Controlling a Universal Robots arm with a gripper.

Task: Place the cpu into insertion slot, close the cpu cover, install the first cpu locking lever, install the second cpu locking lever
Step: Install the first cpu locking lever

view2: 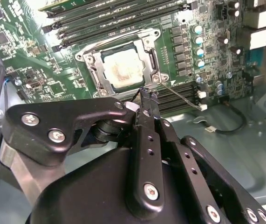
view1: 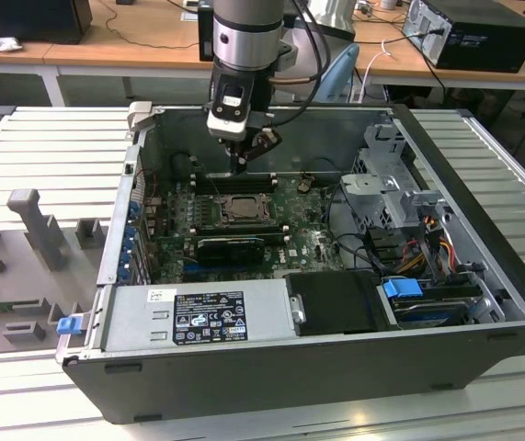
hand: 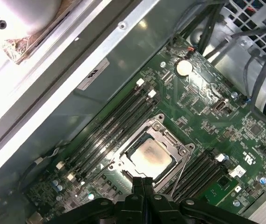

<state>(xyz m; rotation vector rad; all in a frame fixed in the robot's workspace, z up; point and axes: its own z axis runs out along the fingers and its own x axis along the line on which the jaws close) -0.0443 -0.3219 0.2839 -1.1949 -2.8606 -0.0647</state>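
Observation:
The cpu (view2: pixel 121 67) (hand: pixel 149 156), a dull silver square, lies in the insertion slot (view1: pixel 241 209) on the green motherboard. The cpu cover (view2: pixel 92 70) (hand: pixel 170 140), a silver frame, lies flat around it. My gripper (view1: pixel 237 168) (view2: pixel 146 95) (hand: pixel 143 183) hangs just above the socket's edge, with its thin black fingers pressed together at one corner of the frame. A thin metal locking lever (view2: pixel 184 97) runs out from that corner over the memory slots beside the socket.
Long black memory slots (hand: pixel 119 119) flank the socket. A long black card (view1: pixel 230 246) sits in front of it. The grey power supply (view1: pixel 198 317), the drive cage (view1: pixel 391 193), loose cables (view1: pixel 427 239) and the case walls (view1: pixel 129 202) hem the board in.

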